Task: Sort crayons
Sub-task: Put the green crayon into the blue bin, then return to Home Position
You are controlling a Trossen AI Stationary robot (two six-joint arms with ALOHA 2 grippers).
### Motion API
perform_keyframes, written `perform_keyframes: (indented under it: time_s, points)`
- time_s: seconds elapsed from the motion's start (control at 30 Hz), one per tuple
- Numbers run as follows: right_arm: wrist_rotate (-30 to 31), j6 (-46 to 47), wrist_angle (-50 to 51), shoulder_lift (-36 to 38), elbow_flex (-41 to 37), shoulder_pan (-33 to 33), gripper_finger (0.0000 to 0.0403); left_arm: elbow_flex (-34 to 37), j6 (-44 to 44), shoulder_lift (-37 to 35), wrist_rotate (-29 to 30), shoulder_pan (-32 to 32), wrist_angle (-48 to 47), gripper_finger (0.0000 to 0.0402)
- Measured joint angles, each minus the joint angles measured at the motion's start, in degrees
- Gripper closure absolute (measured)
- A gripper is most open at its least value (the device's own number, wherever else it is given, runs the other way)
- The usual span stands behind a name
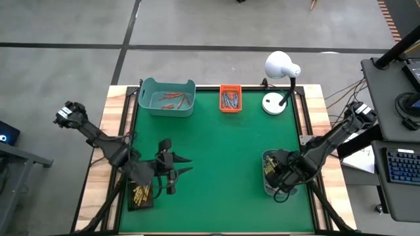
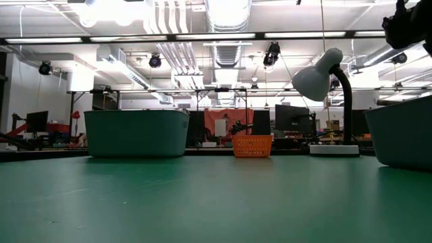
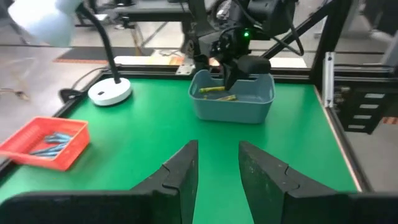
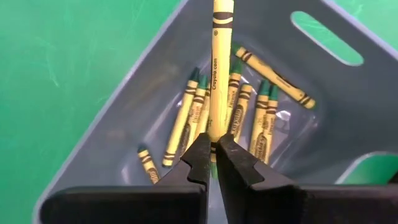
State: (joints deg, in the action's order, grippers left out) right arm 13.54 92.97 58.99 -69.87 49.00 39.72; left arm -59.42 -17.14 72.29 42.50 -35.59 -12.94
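From overhead you look straight down on the whole worktop (image 1: 216, 164). Your low camera sits at worktop height, facing level toward the lamp (image 2: 324, 74) and the room behind. Your left wrist camera looks across to the grey bin (image 3: 233, 99), which your right wrist camera views close up from above.

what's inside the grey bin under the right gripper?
Grey bin: several yellow and green crayons lying loose on its floor. The right gripper is shut on one upright yellow crayon; its fingers hide the floor beneath them.
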Motion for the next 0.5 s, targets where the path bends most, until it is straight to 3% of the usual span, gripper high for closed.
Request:
perform_keyframes:
  time_s: [0.23,0.5]
  points:
    - [-2.59,0.69,-1.17,-0.47,-0.03,-0.02,0.0386,0.02,-2.26,0.0,9.09,-8.5,-3.43,0.0304]
    - [-3.02,0.84,-1.03,-0.42,-0.03,-0.15,0.0319,0.09,-2.25,-0.02,10.97,-10.59,-5.03,0.0304]
